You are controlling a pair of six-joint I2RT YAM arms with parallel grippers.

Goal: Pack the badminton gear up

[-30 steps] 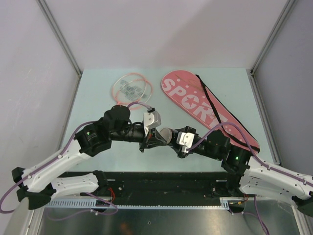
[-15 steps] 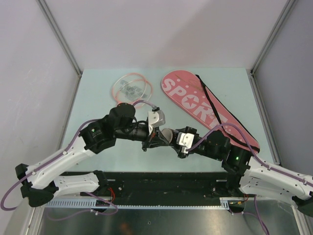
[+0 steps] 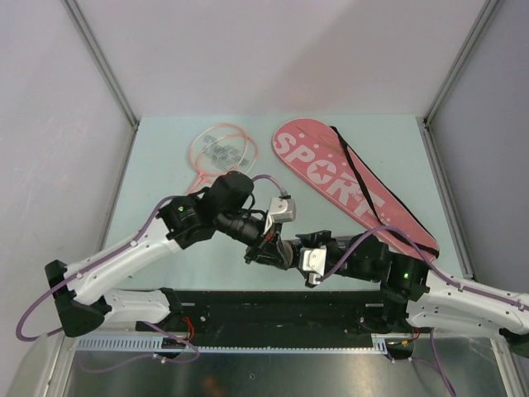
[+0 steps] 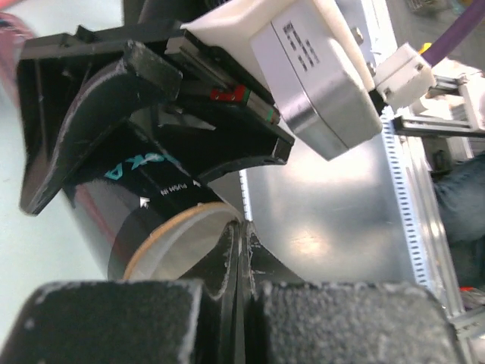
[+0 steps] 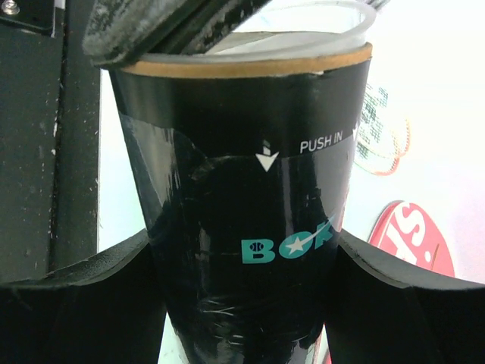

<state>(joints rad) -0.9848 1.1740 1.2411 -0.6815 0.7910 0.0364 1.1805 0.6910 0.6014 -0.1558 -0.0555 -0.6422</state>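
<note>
My right gripper (image 3: pixel 296 253) is shut on the long black tube (image 5: pixel 250 227), lettered "PUSH IN", and holds it above the near middle of the table. The tube's clear-capped open end (image 4: pixel 178 243) points at my left gripper (image 3: pixel 274 248). The left gripper (image 4: pixel 239 246) is shut, with its fingertips (image 5: pixel 167 23) against the cap's rim. Two overlapping pink-white rackets lie flat at the back left. The pink "SPORT" cover (image 3: pixel 347 182) with its black strap lies at the back right. No shuttlecock shows.
A black base plate (image 3: pixel 273 310) and a slotted metal rail (image 3: pixel 124 341) run along the near edge. Grey walls and metal posts (image 3: pixel 103 62) close in the table on the left, right and back.
My left arm has swung right and toward the near edge, uncovering a racket's handle. My right gripper with the tube has drawn slightly nearer. Both grippers stay together at the tube's end.
</note>
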